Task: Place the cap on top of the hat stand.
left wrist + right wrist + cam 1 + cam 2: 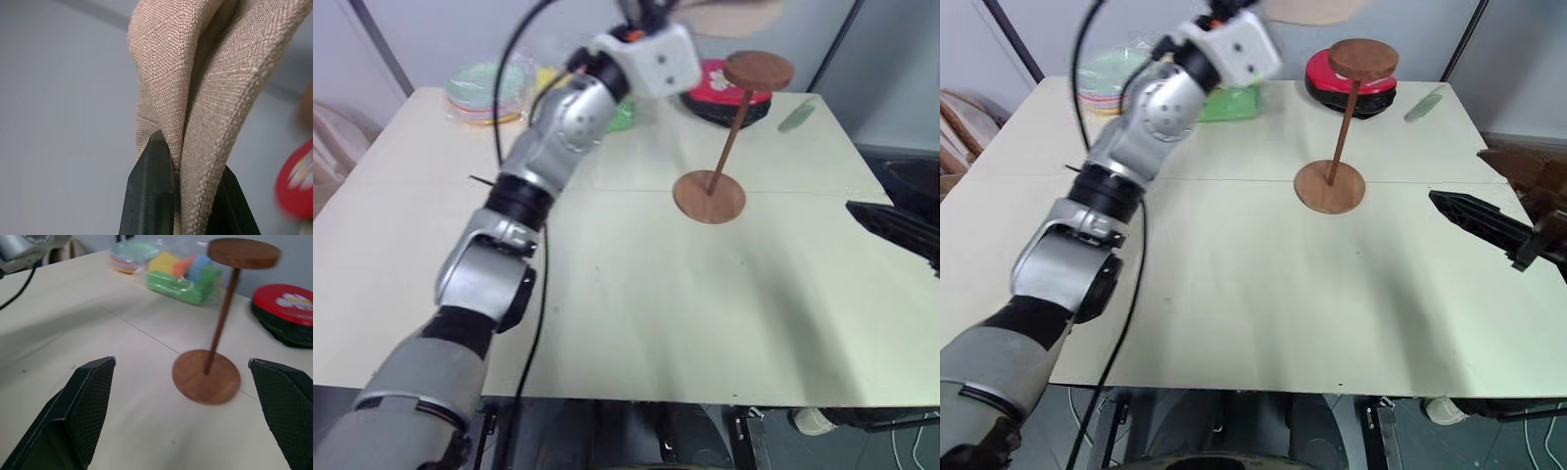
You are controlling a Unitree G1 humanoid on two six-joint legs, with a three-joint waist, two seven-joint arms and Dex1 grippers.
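Jaws of the left gripper (pixel 178 196) pinch a fold of the soft, light, floppy cap (pixel 210 98) at the frame's top centre, above the hat stand (pixel 734 127); the right gripper (pixel 183 421) gapes empty.

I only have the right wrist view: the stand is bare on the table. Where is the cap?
Observer: The cap is pinched between the left gripper's shut fingers, lifted off the table.
Operator: Is it over the hat stand yet?
Observer: In the left eye view it hangs high, above and just left of the hat stand's top disc.
Operator: And my right gripper?
Observer: The right gripper is open and empty, right of the stand's base.
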